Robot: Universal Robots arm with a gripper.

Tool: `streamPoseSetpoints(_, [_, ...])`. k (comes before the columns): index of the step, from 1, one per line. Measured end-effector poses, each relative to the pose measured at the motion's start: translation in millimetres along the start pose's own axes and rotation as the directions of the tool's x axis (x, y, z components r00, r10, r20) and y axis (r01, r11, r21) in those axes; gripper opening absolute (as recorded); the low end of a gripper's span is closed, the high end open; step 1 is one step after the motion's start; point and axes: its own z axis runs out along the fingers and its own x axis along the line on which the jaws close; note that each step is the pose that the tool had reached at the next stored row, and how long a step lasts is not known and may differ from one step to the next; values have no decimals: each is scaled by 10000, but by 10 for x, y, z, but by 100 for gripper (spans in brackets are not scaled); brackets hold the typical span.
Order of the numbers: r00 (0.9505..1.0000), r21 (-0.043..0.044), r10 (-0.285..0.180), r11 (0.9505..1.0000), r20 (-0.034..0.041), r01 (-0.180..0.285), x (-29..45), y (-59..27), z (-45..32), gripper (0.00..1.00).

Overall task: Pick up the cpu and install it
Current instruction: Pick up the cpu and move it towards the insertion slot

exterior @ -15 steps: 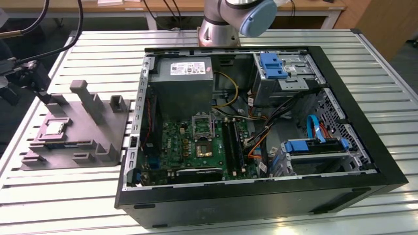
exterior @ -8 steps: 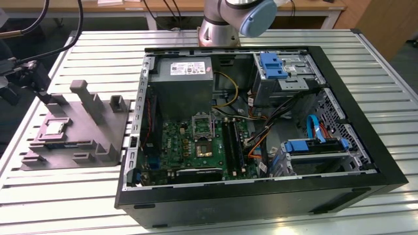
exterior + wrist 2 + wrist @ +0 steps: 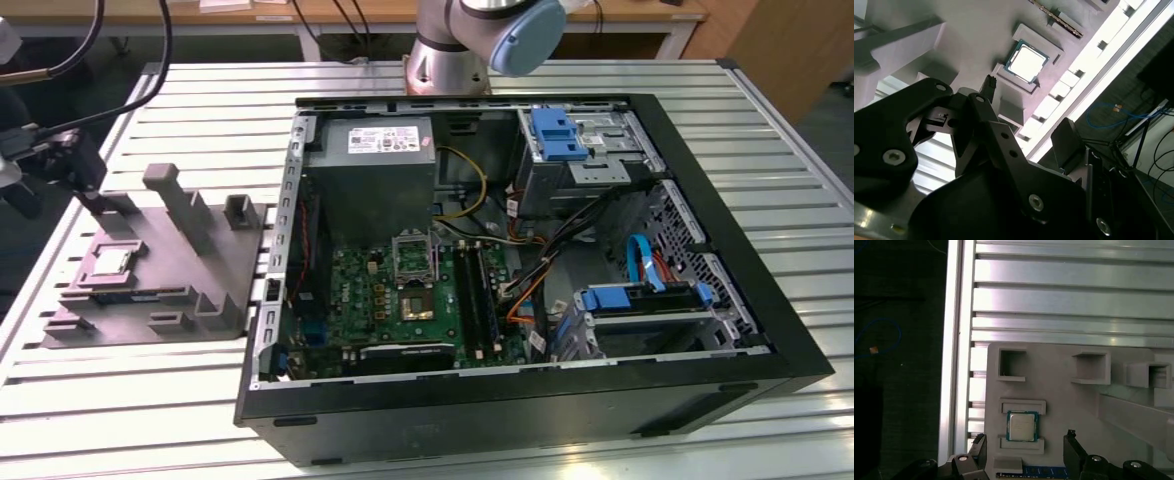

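Slatted aluminium table point(image 3: 134, 400) is carrying everything here, with a wooden bench and some dangling cables sitting behind it at 12 o'clock in the exterior view. That view is giving the big picture. An open computer case point(image 3: 534, 420) is lying on its side in the middle, showing its green motherboard point(image 3: 387, 300), and the arm's base point(image 3: 461, 40) is standing just beyond it. A grey fixture block point(image 3: 200, 250) is lying at about 9 o'clock from the case, well apart from the motherboard.

The cpu point(image 3: 110, 262) is sitting in that block, in a shallow square pocket near the end farthest from the case. In the exterior view it's just a small pale square.

The first wrist view is looking straight down on the cpu point(image 3: 1022, 426), lying flat, metal top up, framed by two raised lips. That view is also showing the gripper point(image 3: 1025, 436) spread wide with nothing between its fingers point(image 3: 1071, 440). One is poking in on each side of the chip's pocket, and neither is touching the chip.

The second wrist view is catching the cpu point(image 3: 1026, 62) at a slant, past one dark fingertip point(image 3: 989, 82).

Both wrist views are picking up dark floor beyond the table edge, with a blue cable point(image 3: 879, 335) looping across it.
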Motion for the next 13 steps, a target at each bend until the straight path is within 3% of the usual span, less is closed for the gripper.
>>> streamPoseSetpoints(13, [10000,0,0,10000,-7,0,2,-19,228,71])
